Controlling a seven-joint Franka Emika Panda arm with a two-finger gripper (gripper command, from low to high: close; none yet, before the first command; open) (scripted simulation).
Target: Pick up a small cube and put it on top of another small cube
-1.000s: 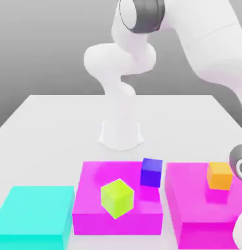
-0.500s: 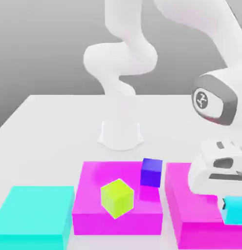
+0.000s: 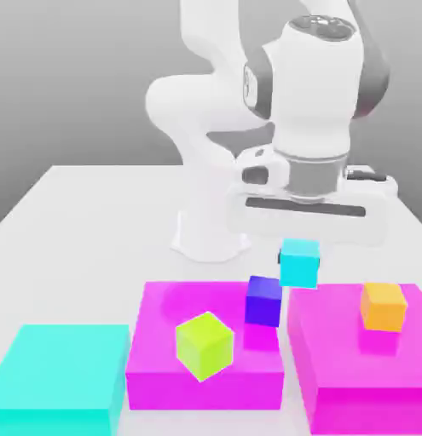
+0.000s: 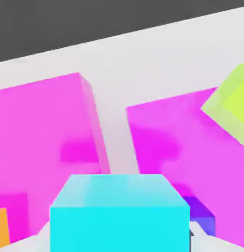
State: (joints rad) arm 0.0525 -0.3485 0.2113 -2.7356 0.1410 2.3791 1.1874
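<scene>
The small cyan cube (image 3: pixel 299 262) hangs in the air, clamped between the fingers (image 3: pixel 297 249) of the white arm (image 3: pixel 320 111); in the hand view it sits close before the camera (image 4: pixel 119 211), level and square. It touches nothing below it. Just beneath the fingers and a little toward the exterior view's left is the blue cube (image 3: pixel 264 300), which rests on the right edge of the middle magenta block (image 3: pixel 163 358), near the gap between the two magenta blocks. Farther from the fingers on that same block, toward the front, the lime cube (image 3: pixel 205 345) stands turned on a corner. On the other side of the fingers, the orange cube (image 3: pixel 384 306) sits on the second magenta block (image 3: pixel 350 375). Well apart from the fingers lies the large flat cyan block (image 3: pixel 60 375) on the white table (image 3: pixel 95 221).
</scene>
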